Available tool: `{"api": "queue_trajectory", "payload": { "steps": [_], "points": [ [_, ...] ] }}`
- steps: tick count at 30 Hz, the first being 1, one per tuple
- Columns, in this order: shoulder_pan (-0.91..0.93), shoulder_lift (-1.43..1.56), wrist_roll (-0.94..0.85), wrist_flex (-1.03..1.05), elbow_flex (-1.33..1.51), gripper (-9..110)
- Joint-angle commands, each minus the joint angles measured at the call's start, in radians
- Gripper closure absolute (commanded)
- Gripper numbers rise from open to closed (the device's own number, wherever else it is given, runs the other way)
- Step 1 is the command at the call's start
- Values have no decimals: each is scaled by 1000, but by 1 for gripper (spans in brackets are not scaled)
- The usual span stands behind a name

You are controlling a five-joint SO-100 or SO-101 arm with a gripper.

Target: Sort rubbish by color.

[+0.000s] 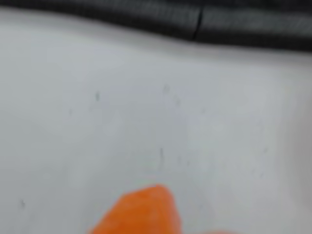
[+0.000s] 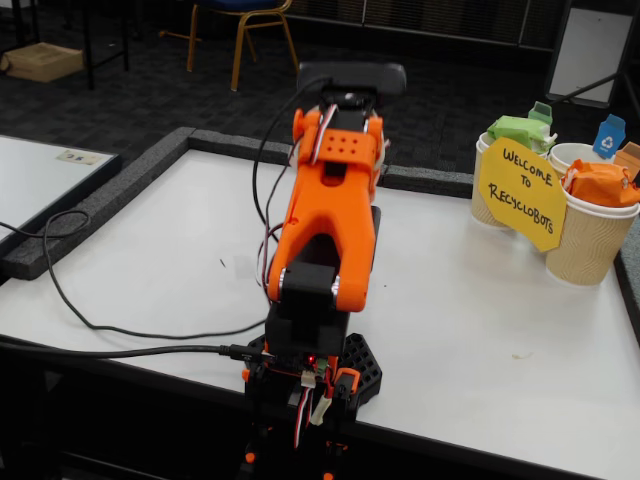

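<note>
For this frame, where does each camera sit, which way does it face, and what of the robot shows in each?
Wrist view: rides on the arm, looking down and forward over the bare white table toward its dark border; only a blurred orange tip of the end effector shows at the bottom edge.
Fixed view: stands behind the arm's base, raised, looking across the table toward the paper cups and the yellow sign; the whole orange arm shows from behind.
Shared: the white table surface and its dark edge strip.

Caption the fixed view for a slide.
Orange arm folded on a white table, beside paper cups holding green and orange lumps behind a yellow sign.
</note>
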Motion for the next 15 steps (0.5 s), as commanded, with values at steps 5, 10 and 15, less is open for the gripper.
{"api": "queue_trajectory", "payload": {
  "steps": [5, 10, 15],
  "points": [
    [51, 12, 89, -67, 101, 101],
    [77, 12, 144, -67, 112, 101],
    [120, 12, 255, -15, 92, 101]
  ]
}}
